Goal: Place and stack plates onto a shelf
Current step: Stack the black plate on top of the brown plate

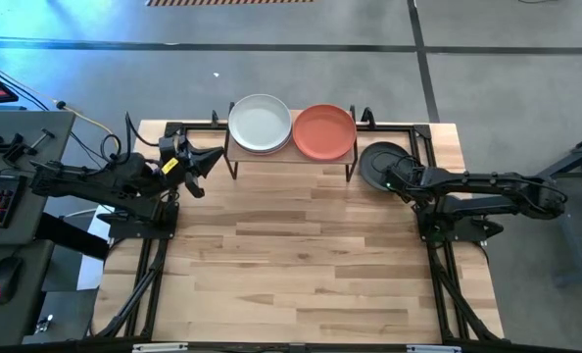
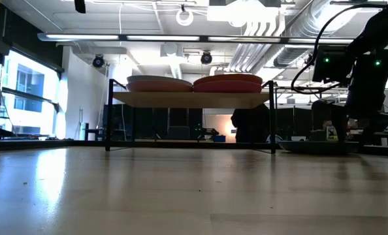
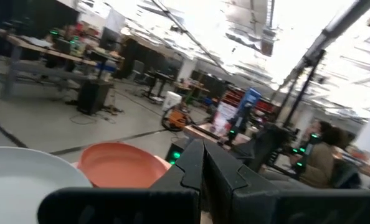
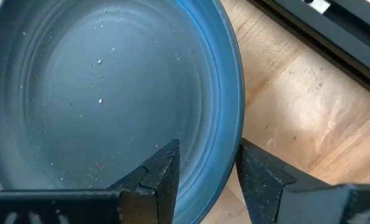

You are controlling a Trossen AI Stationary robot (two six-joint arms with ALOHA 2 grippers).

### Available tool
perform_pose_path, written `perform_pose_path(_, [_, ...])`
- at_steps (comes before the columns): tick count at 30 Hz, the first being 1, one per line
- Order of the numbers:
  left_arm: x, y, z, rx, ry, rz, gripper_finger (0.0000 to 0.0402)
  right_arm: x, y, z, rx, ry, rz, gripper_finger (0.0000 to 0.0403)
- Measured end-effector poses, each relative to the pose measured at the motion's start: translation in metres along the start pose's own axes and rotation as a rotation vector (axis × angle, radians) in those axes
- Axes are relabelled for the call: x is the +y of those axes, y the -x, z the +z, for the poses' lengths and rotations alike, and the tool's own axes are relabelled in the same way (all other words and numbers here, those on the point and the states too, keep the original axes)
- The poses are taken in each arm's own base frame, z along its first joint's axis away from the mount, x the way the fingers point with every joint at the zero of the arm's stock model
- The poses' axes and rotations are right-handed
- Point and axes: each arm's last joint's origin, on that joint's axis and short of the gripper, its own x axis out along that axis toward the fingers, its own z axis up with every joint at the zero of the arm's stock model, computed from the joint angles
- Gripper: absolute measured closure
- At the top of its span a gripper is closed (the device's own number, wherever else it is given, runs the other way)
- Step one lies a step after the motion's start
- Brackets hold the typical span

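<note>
Robotics lab: ceiling ducts [image 2: 279, 26], workbenches [image 3: 54, 53]

Bright ceiling lights glare above the shelf [image 2: 191, 99]; beneath it lies shadow, and the left wrist view is blurred.

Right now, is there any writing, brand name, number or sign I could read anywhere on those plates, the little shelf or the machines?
None can be read.
Round matte white plate, terracotta plate, dark grey plate: no markings.
Light wood shelf on black legs: no label.
Colourful banner in the room behind: too blurred to read.
</note>
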Motion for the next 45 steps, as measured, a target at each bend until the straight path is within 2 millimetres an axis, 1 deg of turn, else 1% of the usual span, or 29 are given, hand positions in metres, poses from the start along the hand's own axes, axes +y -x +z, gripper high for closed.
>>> perform_pose_path(9, [-0.0034,0.0002,-0.0010,0.033,0.001,-0.115,0.0402,0.0000,0.0000,0.0000,0.001,0.001,0.000,0.0270])
perform_pose_path(20, [-0.0037,0.0002,-0.0011,0.039,0.035,-0.125,0.0402,0.0019,0.0001,-0.0010,0.013,-0.008,0.017,0.0270])
perform_pose_path(25, [-0.0052,0.0005,-0.0016,0.055,0.036,-0.177,0.0402,0.0019,0.0001,-0.0015,0.029,-0.008,0.012,0.0270])
perform_pose_path(37, [-0.0053,0.0002,-0.0021,0.060,0.064,-0.176,0.0401,0.0018,0.0001,-0.0014,0.026,0.009,0.013,0.0270])
perform_pose_path(41, [-0.0053,0.0001,-0.0021,0.061,0.070,-0.176,0.0401,0.0017,0.0001,-0.0013,0.026,0.022,0.012,0.0289])
perform_pose_path(45, [-0.0053,0.0000,-0.0025,0.065,0.084,-0.174,0.0402,0.0017,0.0001,-0.0013,0.025,0.019,0.012,0.0332])
